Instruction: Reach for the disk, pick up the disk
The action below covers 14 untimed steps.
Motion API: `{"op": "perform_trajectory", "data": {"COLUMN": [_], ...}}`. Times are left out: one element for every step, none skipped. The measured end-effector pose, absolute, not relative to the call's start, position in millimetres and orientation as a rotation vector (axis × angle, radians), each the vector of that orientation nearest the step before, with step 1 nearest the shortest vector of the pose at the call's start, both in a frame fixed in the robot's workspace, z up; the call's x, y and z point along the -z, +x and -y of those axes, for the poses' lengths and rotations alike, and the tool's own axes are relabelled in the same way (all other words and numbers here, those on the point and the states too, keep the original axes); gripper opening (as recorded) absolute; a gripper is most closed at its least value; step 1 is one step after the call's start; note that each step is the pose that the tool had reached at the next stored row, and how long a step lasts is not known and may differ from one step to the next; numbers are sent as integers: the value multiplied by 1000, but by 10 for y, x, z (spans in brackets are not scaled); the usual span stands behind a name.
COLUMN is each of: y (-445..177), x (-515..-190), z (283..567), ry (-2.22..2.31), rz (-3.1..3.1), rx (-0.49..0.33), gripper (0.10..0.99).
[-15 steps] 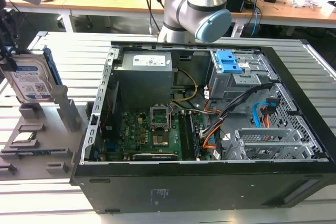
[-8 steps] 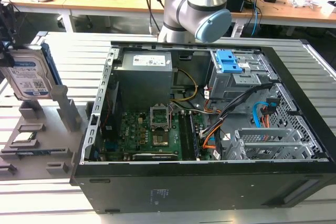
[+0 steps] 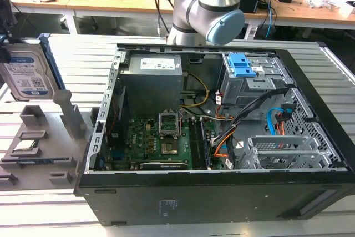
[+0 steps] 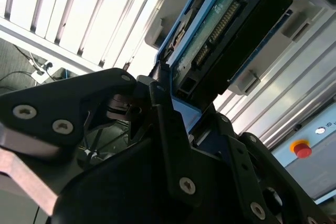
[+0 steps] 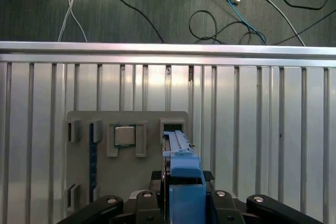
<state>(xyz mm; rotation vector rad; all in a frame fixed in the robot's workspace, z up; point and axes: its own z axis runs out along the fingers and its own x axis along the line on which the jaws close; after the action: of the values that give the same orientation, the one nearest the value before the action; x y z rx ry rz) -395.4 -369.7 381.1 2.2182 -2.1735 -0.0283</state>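
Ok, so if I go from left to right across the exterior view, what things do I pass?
disk → gray post → green board → blue clip → case wall

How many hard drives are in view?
1: the disk, upright at the exterior view's left, gripped by the end effector. The case may hide more.
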Motion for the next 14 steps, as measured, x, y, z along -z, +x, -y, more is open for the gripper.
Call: {"op": "perform_trajectory", "data": {"y": [-3954, -3954, -3954, -3953, -3953, -3953, -3953, -3952, -3952, -3952, -3951, -3951, -3951, -3951], "x": [-3843, -3875, -3900, -3915, -3940, -3956, -3970, -4004, -4017, -4040, -4060, -4072, -4090, -4104], "z": [3697, 3697, 3697, 3697, 3697, 3697, 3697, 3697, 3697, 3697, 3697, 3697, 3697, 3697], "ry": [2218, 2218, 2218, 2218, 2218, 2218, 2218, 2218, 2218, 2218, 2218, 2218, 2218, 2218], "rz": [2173, 2173, 2173, 2173, 2173, 2173, 2173, 2173, 2173, 2173, 2173, 2173, 2173, 2173], "rx": [28, 28, 29, 29, 29, 29, 29, 29, 29, 29, 29, 29, 29, 29], "gripper": [369, 369, 369, 369, 369, 369, 369, 369, 369, 369, 369, 369, 369, 369]}}
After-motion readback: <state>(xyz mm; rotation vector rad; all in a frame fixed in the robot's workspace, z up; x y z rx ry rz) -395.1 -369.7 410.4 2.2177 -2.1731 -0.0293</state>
